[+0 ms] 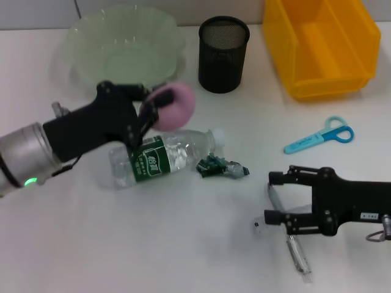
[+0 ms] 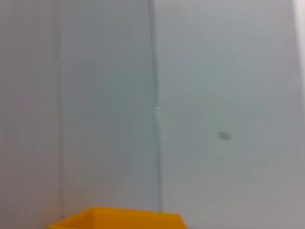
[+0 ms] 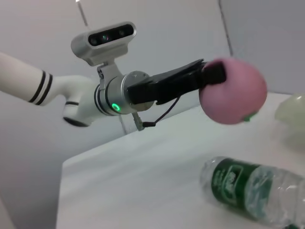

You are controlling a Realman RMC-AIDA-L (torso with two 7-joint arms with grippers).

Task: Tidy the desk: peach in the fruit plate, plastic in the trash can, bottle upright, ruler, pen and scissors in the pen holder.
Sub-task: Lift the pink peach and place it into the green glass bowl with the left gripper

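My left gripper is shut on the pink peach, held above the table just in front of the pale green fruit plate. In the right wrist view the peach hangs clear above the bottle. The clear bottle with a green label lies on its side below the peach. A crumpled piece of plastic lies by its cap. My right gripper stands open low over the near right, with the pen beside it. Blue scissors lie at the right. The ruler is mostly hidden under my right gripper.
The black mesh pen holder stands at the back centre. A yellow bin sits at the back right, and its rim shows in the left wrist view against a plain wall.
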